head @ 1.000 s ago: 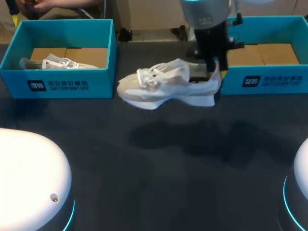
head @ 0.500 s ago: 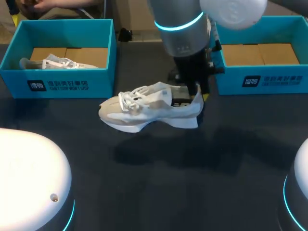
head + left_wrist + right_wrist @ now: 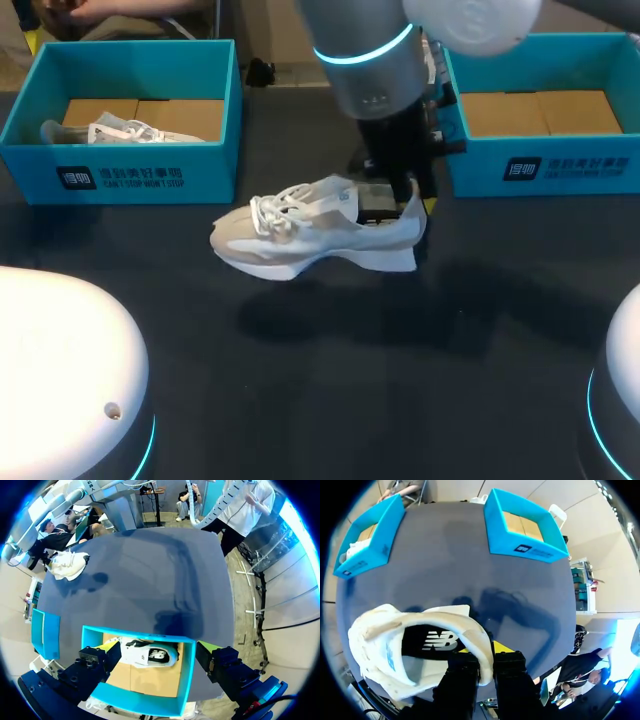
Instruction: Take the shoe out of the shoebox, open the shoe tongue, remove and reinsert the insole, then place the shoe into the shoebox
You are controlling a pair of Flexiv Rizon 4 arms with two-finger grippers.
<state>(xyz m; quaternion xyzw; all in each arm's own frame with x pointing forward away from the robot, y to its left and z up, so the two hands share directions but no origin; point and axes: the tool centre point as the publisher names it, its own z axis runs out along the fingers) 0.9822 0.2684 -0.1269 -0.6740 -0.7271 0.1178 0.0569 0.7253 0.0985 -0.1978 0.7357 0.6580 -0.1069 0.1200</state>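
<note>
Step in hand: the shoe (image 3: 310, 235) is out of its box and, by my reading, is heading for set-down in the middle of the counter (image 3: 330, 390).
Right tool (image 3: 485, 666): it is pinching the heel collar, one finger inside the shoe and one outside.
Shoe position: it is hanging roughly level and appears clear of the counter, with its shadow lying beneath it. It is between the two boxes and nearer the left one.
Technique: lower slowly, because the toe is overhanging far from the grip and is likely to swing. Land the sole flat. Let go only when the counter is bearing the whole sole. Leave the laces facing up for the tongue step.
Left tool (image 3: 156, 656): it is hovering spread wide and gripping nothing, high over the left shoebox (image 3: 120, 180).
Left shoebox: it is sitting at the counter's far-left corner, holding a second white shoe (image 3: 125, 132) on a cardboard liner.
Right shoebox (image 3: 540, 170): it is sitting at the far-right corner, showing only its cardboard liner (image 3: 540, 112).
</note>
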